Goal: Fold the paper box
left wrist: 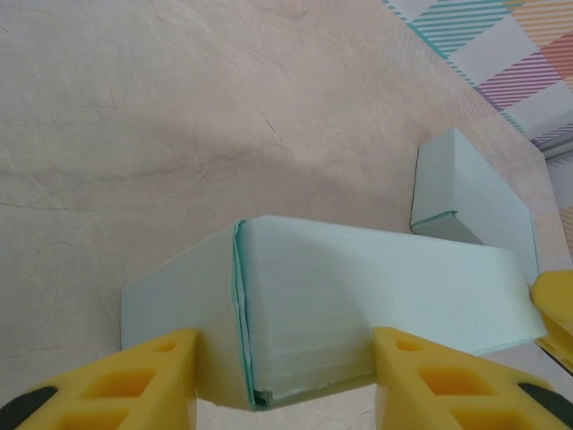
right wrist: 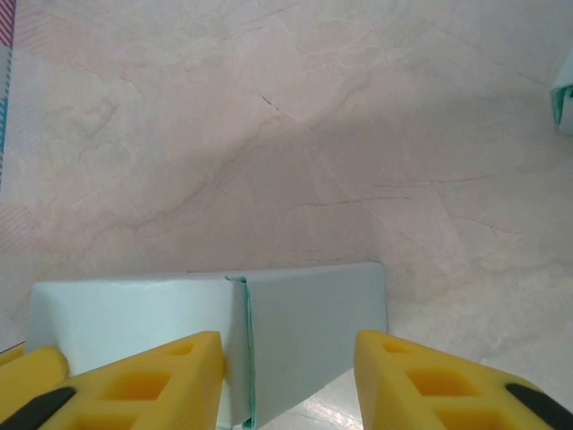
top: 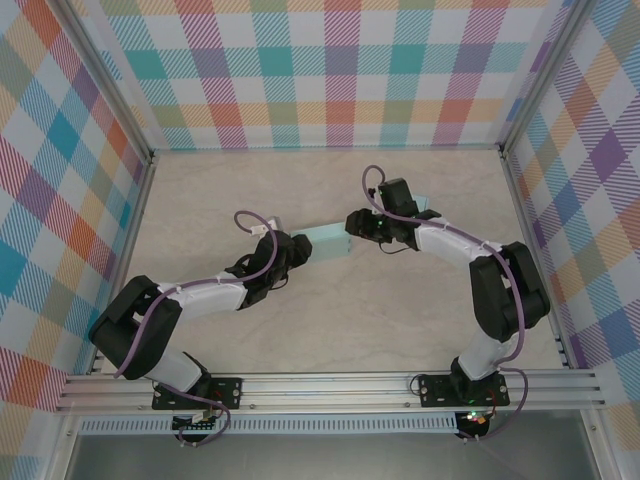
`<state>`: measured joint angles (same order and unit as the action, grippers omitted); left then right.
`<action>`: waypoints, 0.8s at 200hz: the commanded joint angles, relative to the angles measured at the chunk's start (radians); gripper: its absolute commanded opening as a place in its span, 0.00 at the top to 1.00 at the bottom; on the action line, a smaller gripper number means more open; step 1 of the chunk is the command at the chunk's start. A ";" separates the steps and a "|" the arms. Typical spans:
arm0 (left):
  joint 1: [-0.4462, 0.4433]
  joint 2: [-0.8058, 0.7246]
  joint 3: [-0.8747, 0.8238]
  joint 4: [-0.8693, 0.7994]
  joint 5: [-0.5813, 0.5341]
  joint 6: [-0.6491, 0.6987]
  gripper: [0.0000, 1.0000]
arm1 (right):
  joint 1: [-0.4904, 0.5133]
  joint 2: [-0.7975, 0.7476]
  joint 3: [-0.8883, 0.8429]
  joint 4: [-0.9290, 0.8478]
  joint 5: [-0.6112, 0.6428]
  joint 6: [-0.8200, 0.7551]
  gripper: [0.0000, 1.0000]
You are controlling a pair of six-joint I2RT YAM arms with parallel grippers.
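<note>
The paper box [top: 327, 243] is a long pale mint carton held up off the table between my two arms. My left gripper [top: 300, 248] is at its left end. In the left wrist view the yellow fingers [left wrist: 161, 376] press both sides of the box [left wrist: 358, 278] just past a folded corner seam, so the left gripper [left wrist: 285, 345] is shut on it. My right gripper [top: 352, 228] is at the opposite end. Its fingers [right wrist: 179, 376] flank the box [right wrist: 304, 313] there, and the right gripper [right wrist: 288, 345] is closing on its end faces.
A second mint piece [left wrist: 466, 188] stands on the table just beyond the box, near the right arm [top: 425, 205]. Another mint corner [right wrist: 564, 94] pokes in at the right wrist view's edge. Plaid walls [top: 320, 70] enclose the beige tabletop [top: 340, 330].
</note>
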<state>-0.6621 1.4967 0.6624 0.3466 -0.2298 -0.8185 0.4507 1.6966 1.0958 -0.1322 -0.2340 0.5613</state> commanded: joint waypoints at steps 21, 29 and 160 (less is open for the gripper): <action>0.012 0.028 -0.057 -0.175 -0.031 -0.007 0.57 | -0.021 0.040 -0.061 0.031 -0.026 0.010 0.68; 0.012 0.030 -0.059 -0.175 -0.034 -0.013 0.59 | -0.025 0.043 -0.073 0.036 -0.028 0.015 0.69; 0.033 0.028 -0.116 -0.173 -0.048 -0.073 0.70 | -0.032 0.087 -0.211 -0.037 0.067 0.018 0.83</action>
<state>-0.6537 1.4822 0.6170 0.4034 -0.2394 -0.8749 0.4259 1.6852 0.9489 0.1253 -0.3004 0.5880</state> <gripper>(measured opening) 0.372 0.182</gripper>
